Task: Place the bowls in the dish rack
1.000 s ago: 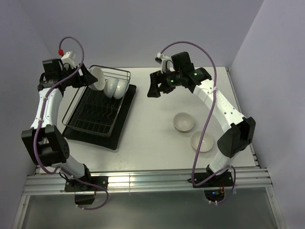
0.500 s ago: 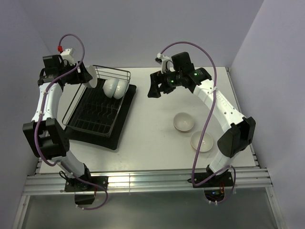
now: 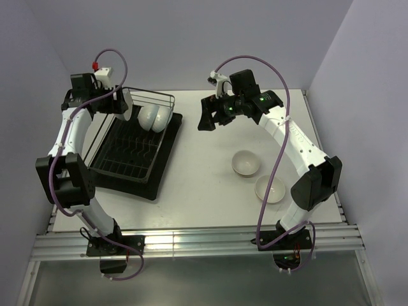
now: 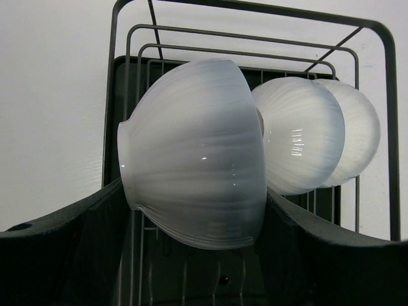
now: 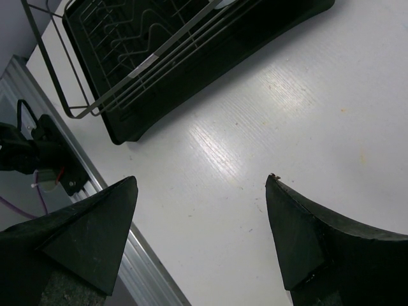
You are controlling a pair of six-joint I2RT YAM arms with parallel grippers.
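Note:
In the left wrist view a glossy white bowl [image 4: 191,153] sits on edge between my left gripper's [image 4: 194,191] fingers, which are shut on its sides. It hangs over the far end of the dish rack [image 4: 255,9]. Behind it two more bowls [image 4: 299,134] [image 4: 357,127] stand on edge in the rack. From above, the left gripper [image 3: 125,105] is at the rack's [image 3: 108,167] far left corner, next to the racked bowls [image 3: 153,116]. My right gripper [image 3: 207,118] hovers open and empty over the table. Two bowls [image 3: 245,162] [image 3: 270,189] lie on the table at right.
The rack stands on a black tray [image 3: 150,188] on the left half of the white table [image 3: 197,185]. In the right wrist view the rack [image 5: 159,57] lies beyond the open fingers [image 5: 95,236], with the table's metal front rail [image 5: 146,271] below.
My left arm has carried the bowl right and toward the racked bowls, over the rack's far end. The right arm has not moved.

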